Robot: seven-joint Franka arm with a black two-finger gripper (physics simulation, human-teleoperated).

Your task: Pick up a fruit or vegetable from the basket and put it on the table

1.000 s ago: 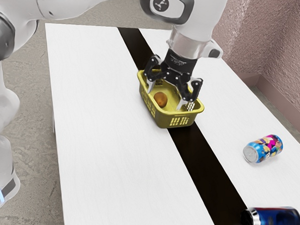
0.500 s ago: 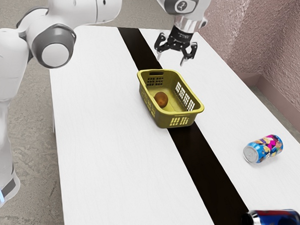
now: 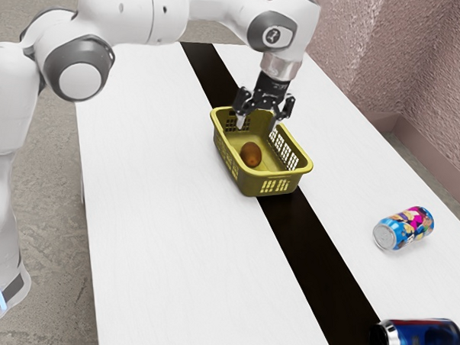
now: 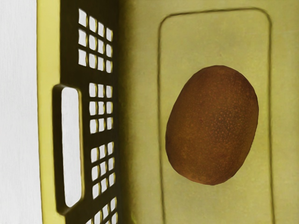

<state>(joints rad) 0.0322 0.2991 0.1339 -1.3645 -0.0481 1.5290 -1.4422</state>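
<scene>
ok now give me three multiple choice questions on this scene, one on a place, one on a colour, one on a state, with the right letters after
1. Where is the brown fruit?
A) beside the patterned can
B) inside the basket
C) on the dark stripe

2. What colour is the basket?
A) yellow-green
B) red
C) white

3. How is the gripper?
A) shut on the brown fruit
B) shut on the basket
C) open

Right letters:
1. B: the wrist view shows the brown fruit on the basket's floor.
2. A: its walls and rim are yellow-green in both views.
3. C: the exterior view shows its fingers apart with nothing between them.
</scene>
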